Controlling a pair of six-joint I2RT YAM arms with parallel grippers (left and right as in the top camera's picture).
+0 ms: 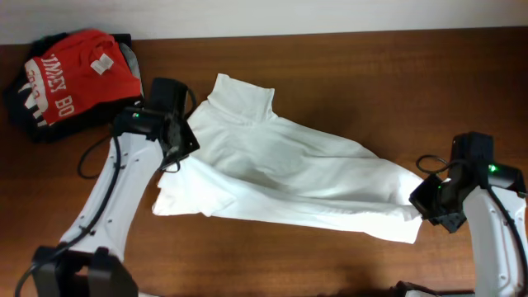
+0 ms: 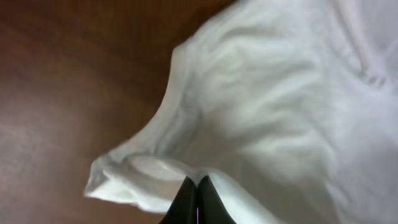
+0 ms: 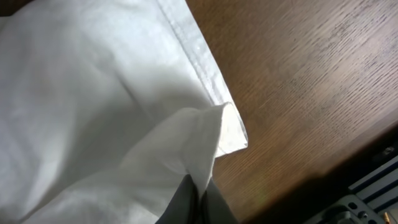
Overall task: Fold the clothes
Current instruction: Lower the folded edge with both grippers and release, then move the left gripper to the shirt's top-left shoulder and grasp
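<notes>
A: Where is the T-shirt [image 1: 280, 177]?

B: It lies across the middle of the surface [image 1: 371, 74], white and rumpled. 1 narrow end points at the far edge. The rest runs slantwise toward the right edge and the near edge.

A: And the left hand [image 1: 176, 155]?

B: It is at the T-shirt's left side, with the fingers [image 2: 208, 202] pressed together. The left wrist view shows a rolled fold of white cloth pinched at their tips, and bare wood to the left of it.

A: The right hand [image 1: 426, 208]?

B: It is closed as well, at the T-shirt's end nearest the right edge. In the right wrist view the 2 fingers [image 3: 183, 202] meet on a folded corner of the cloth. A stitched hem runs up from that corner, with wood grain beside it.

A: So both have hold of it?

B: Yes, each grips the T-shirt at opposite ends, and the cloth sags between them onto the surface.

A: Anything else there?

B: A red shirt [image 1: 78, 78] with white lettering lies in the far left corner, on top of dark garments [image 1: 21, 107]. It is well apart from the T-shirt.
</notes>
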